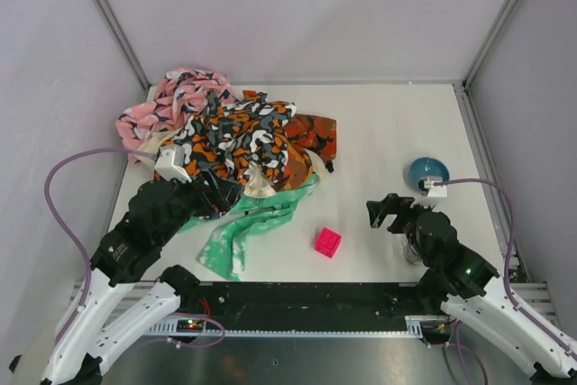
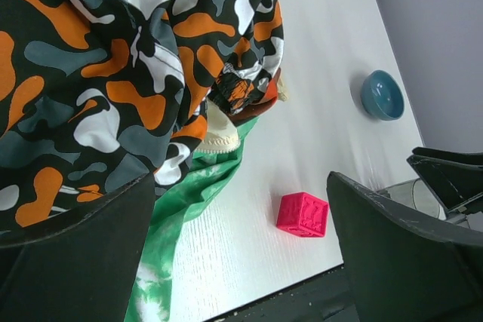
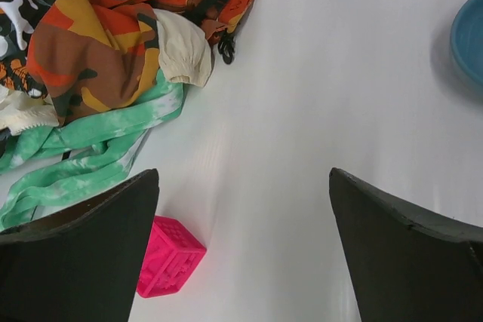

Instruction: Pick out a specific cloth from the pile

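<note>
The pile point(image 1: 234, 137) lies at the back left of the white table point(image 1: 388, 114): pink patterned, orange-black-white camouflage point(image 2: 98, 73), orange-red point(image 3: 113, 43), cream point(image 3: 185, 54) and mint-green point(image 1: 248, 223) fabric. The dark grey cloth is hidden; none of its surface shows in any view. My left gripper point(image 1: 221, 194) hangs open at the pile's near edge, over the mint-green fabric point(image 2: 189, 201), its jaws point(image 2: 241, 186) empty. My right gripper point(image 1: 383, 212) is open above bare table, right of the pile, nothing between its fingers point(image 3: 243, 179).
A pink cube point(image 1: 327, 242) sits on the table between the two grippers, near the front edge. A blue bowl point(image 1: 429, 171) stands at the right, behind the right arm. Grey walls enclose the table on three sides.
</note>
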Robot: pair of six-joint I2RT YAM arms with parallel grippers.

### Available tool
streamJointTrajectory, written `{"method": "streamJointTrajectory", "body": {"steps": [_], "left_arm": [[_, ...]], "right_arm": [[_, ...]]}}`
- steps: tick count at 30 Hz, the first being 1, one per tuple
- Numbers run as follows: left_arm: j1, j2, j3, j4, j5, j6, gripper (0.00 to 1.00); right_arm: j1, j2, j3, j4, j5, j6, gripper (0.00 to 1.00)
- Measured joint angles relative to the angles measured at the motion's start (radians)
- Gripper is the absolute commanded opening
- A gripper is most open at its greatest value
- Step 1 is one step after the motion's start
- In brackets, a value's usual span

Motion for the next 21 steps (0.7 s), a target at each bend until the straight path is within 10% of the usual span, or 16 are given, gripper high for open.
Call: {"method": "streamJointTrajectory", "body": {"steps": [13,21], "left_arm": [[-0.04,0.29,0.159,0.006,-0.046,0.085,1.0],[-0.403,0.685,0.187,0.027,-0.19,0.184,1.0]], "right_arm": [[0.0,0.014,0.0,0.003,-0.058,-0.008,0.99],[-0.005,0.023,0.0,-0.013,-0.085,-0.01,0.99]]}}
